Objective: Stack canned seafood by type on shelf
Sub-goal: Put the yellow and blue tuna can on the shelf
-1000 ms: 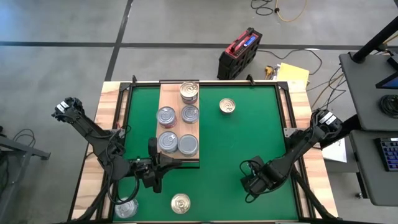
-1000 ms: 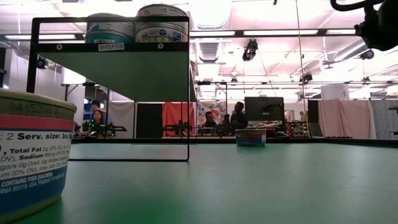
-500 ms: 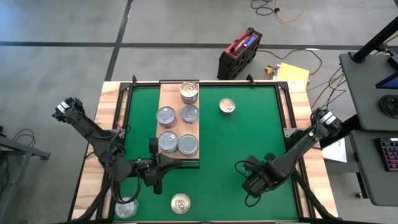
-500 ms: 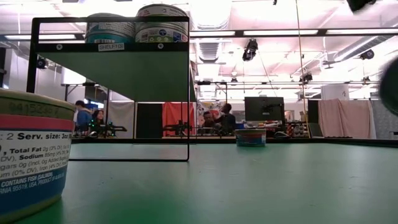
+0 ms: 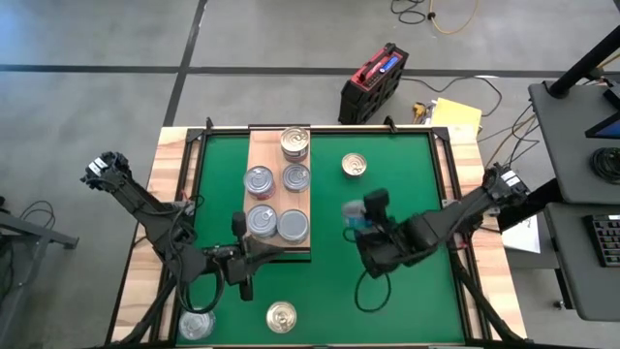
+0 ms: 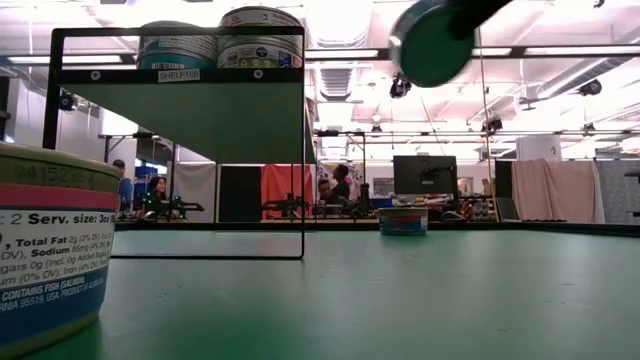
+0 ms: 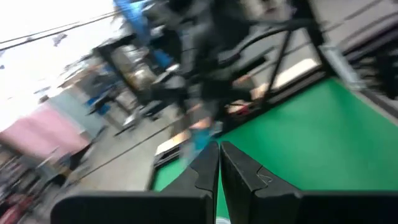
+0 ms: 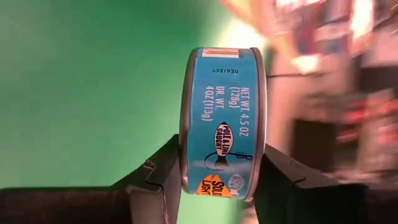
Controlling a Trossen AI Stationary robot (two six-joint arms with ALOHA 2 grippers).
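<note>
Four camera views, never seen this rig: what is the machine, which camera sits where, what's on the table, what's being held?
Two dark robot arms work at a green table. One camera looks straight down, one sits at table height, and one rides on each wrist.

From above, a wooden shelf board carries five tins. Loose tins lie on the mat: one to the right of the board, two at the near edge.

The right gripper holds a blue tin on edge, flat faces against the fingers; the table-height view shows it lifted. The left gripper is shut, empty, by the board's near end.
</note>
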